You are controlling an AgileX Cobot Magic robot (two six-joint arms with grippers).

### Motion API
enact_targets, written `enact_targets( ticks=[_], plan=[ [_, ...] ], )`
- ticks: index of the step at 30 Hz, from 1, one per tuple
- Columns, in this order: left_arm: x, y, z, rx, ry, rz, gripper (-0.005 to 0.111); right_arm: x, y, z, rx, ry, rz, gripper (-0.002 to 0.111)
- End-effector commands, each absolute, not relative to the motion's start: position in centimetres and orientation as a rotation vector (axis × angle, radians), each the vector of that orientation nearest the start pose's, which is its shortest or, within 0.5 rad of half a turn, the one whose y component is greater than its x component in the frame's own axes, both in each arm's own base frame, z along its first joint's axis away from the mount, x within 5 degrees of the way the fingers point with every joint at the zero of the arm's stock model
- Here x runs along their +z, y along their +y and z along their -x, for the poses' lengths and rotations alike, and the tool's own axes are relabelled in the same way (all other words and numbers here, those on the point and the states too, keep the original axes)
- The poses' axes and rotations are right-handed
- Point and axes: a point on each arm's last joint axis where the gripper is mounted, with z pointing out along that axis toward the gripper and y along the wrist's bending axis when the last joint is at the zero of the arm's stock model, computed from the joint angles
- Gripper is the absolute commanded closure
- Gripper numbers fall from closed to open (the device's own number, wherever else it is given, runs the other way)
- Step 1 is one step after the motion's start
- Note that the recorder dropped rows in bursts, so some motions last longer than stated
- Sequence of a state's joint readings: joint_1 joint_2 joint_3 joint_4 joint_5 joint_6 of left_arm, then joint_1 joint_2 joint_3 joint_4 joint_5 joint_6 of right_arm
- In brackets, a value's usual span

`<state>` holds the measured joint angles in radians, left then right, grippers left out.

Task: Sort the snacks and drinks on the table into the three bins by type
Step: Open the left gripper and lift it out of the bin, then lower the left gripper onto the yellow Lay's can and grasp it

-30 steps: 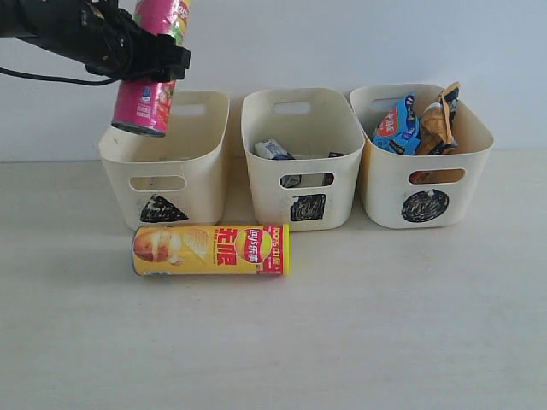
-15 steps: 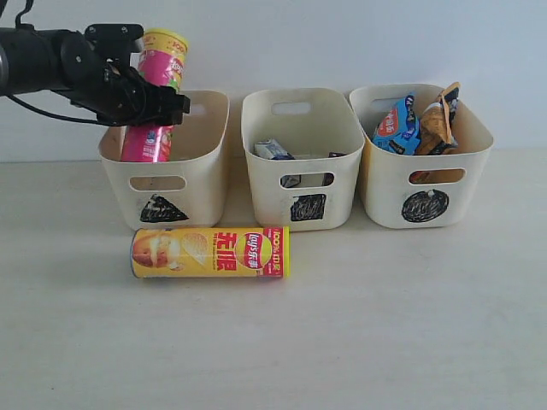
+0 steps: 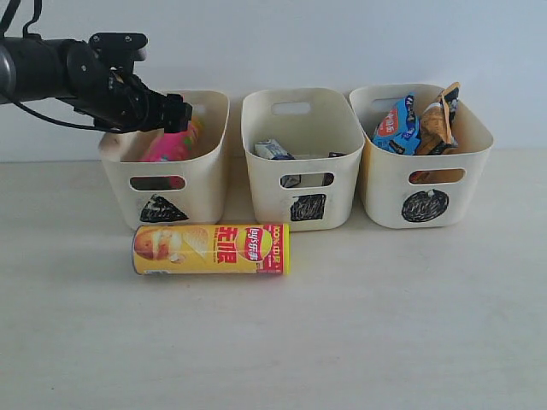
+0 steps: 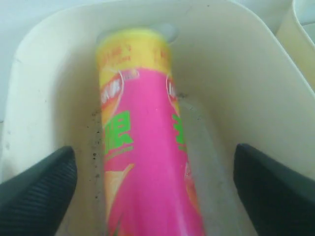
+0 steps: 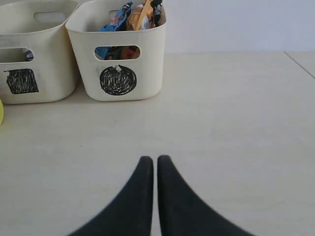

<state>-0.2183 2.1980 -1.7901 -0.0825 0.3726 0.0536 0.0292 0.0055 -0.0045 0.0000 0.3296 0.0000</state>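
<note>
Two tools [image 4: 153, 152] [image 5: 155, 164], three bins [image 3: 203, 181] [image 3: 265, 184] [image 3: 385, 195], two tubes [image 4: 142, 167] [image 3: 211, 249]

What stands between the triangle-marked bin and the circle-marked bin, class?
The square-marked bin stands between the triangle-marked bin and the circle-marked bin. The exterior view shows all three in a row.

All three bins [image 3: 261, 171] look like smooth cream plastic with a soft satin sheen, and the marks on them are dull black scribble. Inside the triangle bin [image 4: 34, 98] the plastic floor is scuffed and peppered with dark specks. The pink chip tube [image 4: 147, 162] has a glossy printed wrap, same deal on the yellow Lay's tube [image 3: 211, 249]. Blue chip bag [image 3: 395, 126] and orange bag [image 3: 434, 128] are crinkly shiny film. Worktop [image 3: 385, 333] is matt with faint wood grain. Left hand [image 4: 155, 189] fingers [image 4: 39, 191] look matt black and slightly grainy, while the right hand [image 5: 155, 169] is smooth matt black.
</note>
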Motion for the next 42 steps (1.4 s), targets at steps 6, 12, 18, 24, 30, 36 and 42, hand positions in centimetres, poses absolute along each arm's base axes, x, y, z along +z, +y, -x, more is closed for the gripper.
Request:
enact_targets(
  ticks=[6, 12, 18, 24, 30, 36, 42],
  plan=[
    [23.9, -11.2, -49.6, -0.164, 2.198, -0.241, 0.025, 18.4, 0.2, -5.4, 0.017, 1.807, 0.031, 0.108],
    [28.2, -10.9, -47.7, -0.050, 2.149, -0.485, 0.030, 18.4, 0.2, -5.4, 0.017, 1.807, 0.031, 0.108],
    [30.7, -10.4, -44.9, 0.063, 2.191, -0.824, 0.081, 18.4, 0.2, -5.4, 0.017, 1.807, 0.031, 0.108],
    [31.6, -10.1, -42.3, 0.060, 2.308, -1.022, 0.103, 18.4, 0.2, -5.4, 0.017, 1.807, 0.031, 0.108],
    [31.9, -9.6, -39.1, 0.033, 2.385, -1.256, 0.103, 18.4, 0.2, -5.4, 0.017, 1.807, 0.031, 0.108],
    [32.1, -10.3, -36.0, -0.141, 2.287, -1.396, 0.103, 18.4, 0.2, -5.4, 0.017, 1.807, 0.031, 0.108],
    [30.7, -10.5, -33.9, -0.270, 2.287, -1.469, 0.103, 18.5, 0.2, -5.4, 0.022, 1.790, 0.028, 0.108]
  ],
)
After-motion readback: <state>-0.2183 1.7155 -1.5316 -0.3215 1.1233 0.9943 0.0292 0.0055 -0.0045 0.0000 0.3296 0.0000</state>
